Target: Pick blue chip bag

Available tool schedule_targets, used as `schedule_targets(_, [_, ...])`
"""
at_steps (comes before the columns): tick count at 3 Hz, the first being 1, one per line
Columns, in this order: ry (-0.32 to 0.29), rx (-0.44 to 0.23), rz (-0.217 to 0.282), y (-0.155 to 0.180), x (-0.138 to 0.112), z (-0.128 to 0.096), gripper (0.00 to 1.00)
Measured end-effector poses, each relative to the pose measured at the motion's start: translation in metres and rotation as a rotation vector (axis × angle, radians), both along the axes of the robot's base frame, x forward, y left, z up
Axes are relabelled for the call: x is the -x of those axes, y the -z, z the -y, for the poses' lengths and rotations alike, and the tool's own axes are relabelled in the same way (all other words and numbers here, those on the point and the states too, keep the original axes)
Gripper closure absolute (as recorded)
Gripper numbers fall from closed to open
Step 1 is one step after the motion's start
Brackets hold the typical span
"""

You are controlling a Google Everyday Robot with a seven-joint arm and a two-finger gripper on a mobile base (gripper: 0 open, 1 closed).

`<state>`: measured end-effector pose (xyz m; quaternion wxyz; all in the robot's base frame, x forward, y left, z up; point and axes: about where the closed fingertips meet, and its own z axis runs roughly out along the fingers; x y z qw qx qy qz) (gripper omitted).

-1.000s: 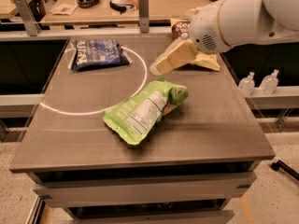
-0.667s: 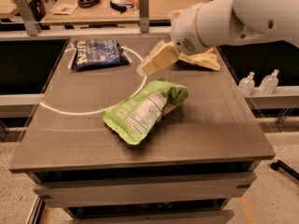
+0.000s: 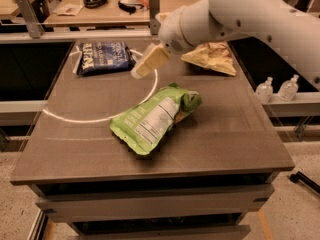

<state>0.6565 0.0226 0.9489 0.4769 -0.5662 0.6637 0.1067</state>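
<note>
The blue chip bag point(image 3: 105, 57) lies flat at the table's back left; it is dark navy with white lettering. My gripper point(image 3: 142, 69) hangs above the table just right of the bag, its cream-coloured fingers pointing down and to the left. It holds nothing and does not touch the bag. The white arm reaches in from the upper right.
A bright green bag point(image 3: 155, 116) with a white nutrition label lies in the table's middle. A brown-and-yellow bag point(image 3: 212, 57) lies at the back right, partly behind the arm. A white arc is marked on the dark table point(image 3: 225, 134). Two small bottles point(image 3: 277, 88) stand on a ledge at the right.
The arm has swung left across the table, bringing the gripper from beside the brown-and-yellow bag to just right of the blue chip bag. The bags have not moved.
</note>
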Motion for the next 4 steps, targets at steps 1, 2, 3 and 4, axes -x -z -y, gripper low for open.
schedule_targets(1, [-0.013, 0.01, -0.01, 0.009, -0.029, -0.021, 0.0])
schedule_targets(2, [-0.01, 0.039, -0.028, 0.021, -0.052, -0.043, 0.0])
schedule_targets(3, [0.029, 0.054, -0.027, 0.034, -0.07, -0.063, 0.0])
schedule_targets(4, [0.071, 0.047, -0.047, 0.048, -0.095, -0.079, 0.0])
